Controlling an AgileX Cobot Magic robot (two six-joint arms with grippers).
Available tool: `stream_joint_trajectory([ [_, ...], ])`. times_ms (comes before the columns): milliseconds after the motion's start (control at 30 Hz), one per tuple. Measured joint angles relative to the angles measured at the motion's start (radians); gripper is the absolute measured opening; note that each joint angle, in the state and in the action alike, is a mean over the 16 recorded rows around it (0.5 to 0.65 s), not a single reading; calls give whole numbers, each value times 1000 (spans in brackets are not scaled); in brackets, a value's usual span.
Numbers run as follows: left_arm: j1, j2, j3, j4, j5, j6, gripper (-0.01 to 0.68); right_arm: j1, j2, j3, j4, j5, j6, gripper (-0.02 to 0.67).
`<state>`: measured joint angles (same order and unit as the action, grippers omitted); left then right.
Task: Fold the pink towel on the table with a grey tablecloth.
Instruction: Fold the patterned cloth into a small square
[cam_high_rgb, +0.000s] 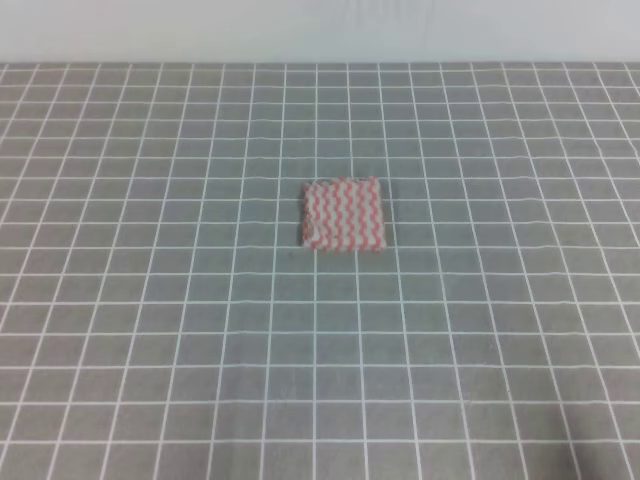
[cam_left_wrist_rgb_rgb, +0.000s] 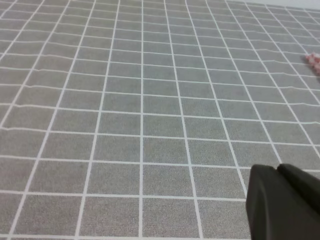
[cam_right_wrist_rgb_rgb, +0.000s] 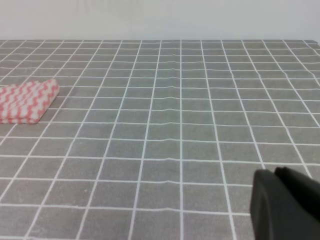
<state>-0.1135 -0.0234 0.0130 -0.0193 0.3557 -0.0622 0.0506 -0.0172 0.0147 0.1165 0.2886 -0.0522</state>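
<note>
Of the left gripper (cam_left_wrist_rgb_rgb: 285, 205) we see only the dark fingertips at the lower right of the left wrist view, and of the right gripper (cam_right_wrist_rgb_rgb: 287, 202) matching dark fingertips in the right wrist view; each pair is side by side and nearly together, so we judge that both are closed or nearly so. Neither arm appears in the exterior high view. The pink towel (cam_high_rgb: 343, 215) lies flat near the centre of the table with a grey tablecloth (cam_high_rgb: 150, 350), as a small compact block, roughly square, with no clear long axis; it looks layered at its near edge in the right wrist view, so we judge that it may already be folded. From the right gripper the towel (cam_right_wrist_rgb_rgb: 26, 101) lies ahead and well to the left. From the left gripper only a pink sliver (cam_left_wrist_rgb_rgb: 314, 61) shows at the far right edge. Both are well apart from it; we cannot tell which is nearer.
</note>
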Motion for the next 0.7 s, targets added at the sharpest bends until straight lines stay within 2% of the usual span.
stream_joint_trajectory([
  [700, 0, -4, 5, 1, -5, -1, -2, 0, 0, -3, 1, 0, 0, -17],
])
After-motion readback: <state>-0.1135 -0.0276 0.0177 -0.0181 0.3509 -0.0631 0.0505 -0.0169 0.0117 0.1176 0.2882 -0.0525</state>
